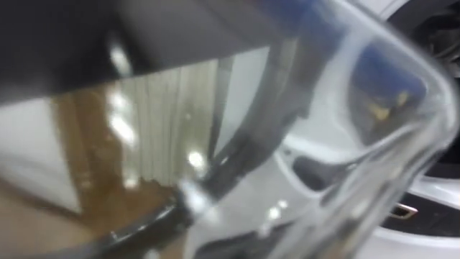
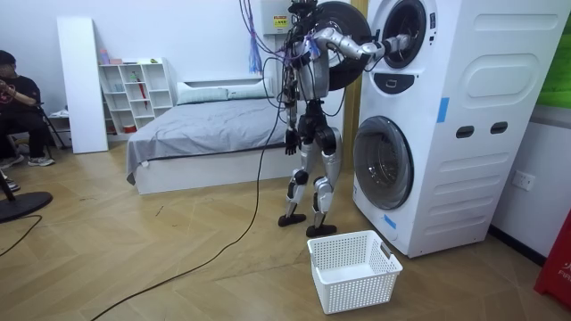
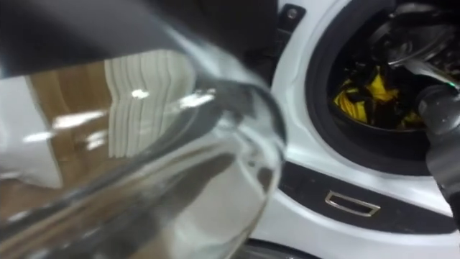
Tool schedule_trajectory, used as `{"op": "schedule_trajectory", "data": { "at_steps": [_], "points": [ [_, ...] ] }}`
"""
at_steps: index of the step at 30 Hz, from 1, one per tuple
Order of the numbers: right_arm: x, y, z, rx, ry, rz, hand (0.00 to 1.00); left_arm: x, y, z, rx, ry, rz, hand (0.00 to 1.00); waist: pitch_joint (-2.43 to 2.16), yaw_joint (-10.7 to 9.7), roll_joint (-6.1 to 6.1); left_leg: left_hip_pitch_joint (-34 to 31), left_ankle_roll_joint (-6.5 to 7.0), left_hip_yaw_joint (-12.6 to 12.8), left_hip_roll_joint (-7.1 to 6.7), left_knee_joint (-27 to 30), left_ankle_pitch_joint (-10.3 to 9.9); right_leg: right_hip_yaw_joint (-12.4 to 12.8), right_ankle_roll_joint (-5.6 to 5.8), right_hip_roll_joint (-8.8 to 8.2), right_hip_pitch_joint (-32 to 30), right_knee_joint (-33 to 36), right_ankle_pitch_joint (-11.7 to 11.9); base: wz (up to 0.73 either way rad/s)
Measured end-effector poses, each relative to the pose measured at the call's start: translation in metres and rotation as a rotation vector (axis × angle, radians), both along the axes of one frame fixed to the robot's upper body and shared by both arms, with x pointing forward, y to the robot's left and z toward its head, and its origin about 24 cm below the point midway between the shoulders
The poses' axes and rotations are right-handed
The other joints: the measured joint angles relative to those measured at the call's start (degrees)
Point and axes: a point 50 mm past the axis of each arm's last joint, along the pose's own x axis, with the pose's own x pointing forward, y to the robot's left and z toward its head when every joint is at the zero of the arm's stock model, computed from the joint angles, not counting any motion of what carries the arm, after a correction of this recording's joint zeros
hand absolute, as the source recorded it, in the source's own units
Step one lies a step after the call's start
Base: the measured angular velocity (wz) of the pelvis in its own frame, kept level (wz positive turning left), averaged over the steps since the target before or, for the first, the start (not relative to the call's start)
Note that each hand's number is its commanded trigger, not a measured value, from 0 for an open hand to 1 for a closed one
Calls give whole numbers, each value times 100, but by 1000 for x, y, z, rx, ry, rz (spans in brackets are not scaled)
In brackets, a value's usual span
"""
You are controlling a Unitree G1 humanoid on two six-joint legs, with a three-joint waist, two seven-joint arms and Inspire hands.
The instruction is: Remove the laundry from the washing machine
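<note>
Crumpled yellow clothes (image 3: 366,93) inside drum (image 3: 404,32)

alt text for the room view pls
The robot stands at two stacked white washing machines, its right hand raised to the upper drum past the open door, its left hand hanging by its side. A white basket sits on the wooden floor beside the lower machine, and a bed lies behind.

Wood floor (image 2: 134,259), grey bed (image 2: 205,125) & white shelf (image 2: 134,89) by back wall (image 2: 178,36).
</note>
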Motion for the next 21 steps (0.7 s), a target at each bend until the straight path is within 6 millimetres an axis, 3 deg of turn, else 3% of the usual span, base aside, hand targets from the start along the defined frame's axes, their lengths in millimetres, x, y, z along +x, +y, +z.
{"op": "schedule_trajectory", "data": {
  "at_steps": [5,13,18,21],
  "points": [
    [1,19,13,4,-55,80,100,-4,0,0,3,-16,-5,0,-13,-152,16,-47,-10,36,5,1,7,93,-12,32,-79,9,0,-12],
    [-20,62,31,116,-237,306,100,-24,-5,-3,-8,3,19,0,-13,-465,25,-4,-10,278,9,-20,6,327,-27,88,-159,95,4,-17],
    [-43,72,36,155,-355,355,100,-31,-9,-4,6,2,50,0,9,-514,76,-8,-10,342,10,-54,6,328,-25,89,-180,94,8,0],
    [-49,76,39,150,-384,376,100,-39,-12,-5,7,22,59,0,-7,-584,116,-28,-10,361,10,-58,6,322,-25,88,-201,95,7,0]
  ]
}}
